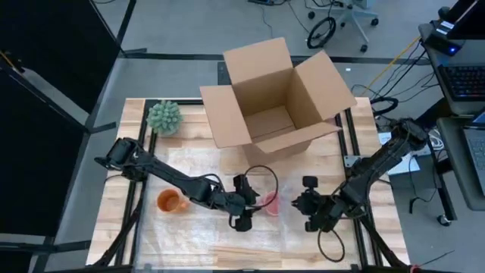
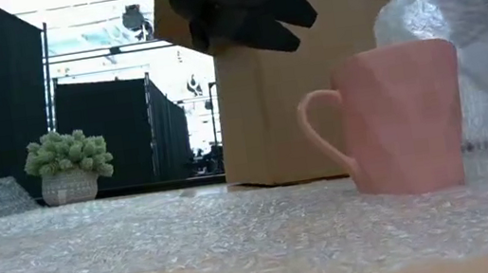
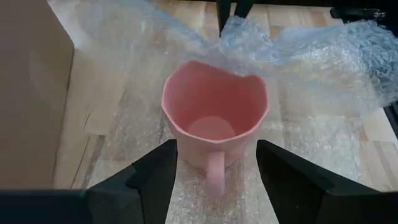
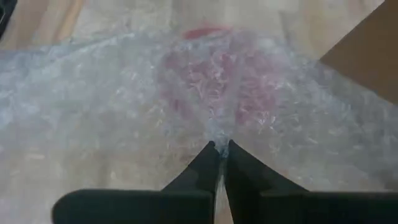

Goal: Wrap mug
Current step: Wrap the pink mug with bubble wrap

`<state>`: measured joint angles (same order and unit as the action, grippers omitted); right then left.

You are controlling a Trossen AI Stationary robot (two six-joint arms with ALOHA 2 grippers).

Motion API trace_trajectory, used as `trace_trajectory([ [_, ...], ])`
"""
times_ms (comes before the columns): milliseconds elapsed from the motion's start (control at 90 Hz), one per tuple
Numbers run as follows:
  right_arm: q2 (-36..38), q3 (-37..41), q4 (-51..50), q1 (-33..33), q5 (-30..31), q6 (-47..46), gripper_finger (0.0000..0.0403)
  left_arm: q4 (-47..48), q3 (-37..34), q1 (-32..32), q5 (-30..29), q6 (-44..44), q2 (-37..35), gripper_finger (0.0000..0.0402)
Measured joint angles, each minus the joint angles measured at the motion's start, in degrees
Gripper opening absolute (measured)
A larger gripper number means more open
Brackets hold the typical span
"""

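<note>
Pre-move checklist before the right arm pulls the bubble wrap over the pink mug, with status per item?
1. Pink ceramic mug upright on the clear bubble wrap sheet: ok.
2. Right claw shut on a fold of the wrap: ok.
3. Left claw open, straddling the mug's handle, not gripping: ok.
4. Wrap already covering the mug's mouth: not ok, the mouth is uncovered in the left wrist view.
5. Open cardboard box clear of the mug: ok, it stands behind.
6. Whether the wrap reaches fully around: cannot tell.
</note>
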<state>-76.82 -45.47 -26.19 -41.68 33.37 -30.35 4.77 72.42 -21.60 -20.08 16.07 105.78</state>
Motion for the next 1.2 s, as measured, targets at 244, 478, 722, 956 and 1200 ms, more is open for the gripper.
trace_trajectory([
  [244,-0.6,0.0,8.7,4.1,1.6,6.9,0.0032,-1.3,-0.6,0.4,-0.2,0.1,0.0,0.0207],
  [478,-6.2,0.0,18.3,8.7,1.2,12.5,0.0117,-1.6,-0.6,0.6,-0.2,0.1,0.0,0.0207],
  [722,-8.7,0.0,23.9,11.4,-0.9,18.3,0.0186,-2.3,-0.6,0.6,-0.2,0.1,0.0,0.0207],
  [956,-8.7,0.0,23.8,12.9,-3.7,19.5,0.0201,-11.1,-0.6,1.8,-1.8,0.4,0.0,0.0207],
  [1200,-8.7,0.0,23.6,12.9,-3.7,21.3,0.0201,-9.9,-0.3,4.4,0.8,6.1,5.5,0.0207],
])
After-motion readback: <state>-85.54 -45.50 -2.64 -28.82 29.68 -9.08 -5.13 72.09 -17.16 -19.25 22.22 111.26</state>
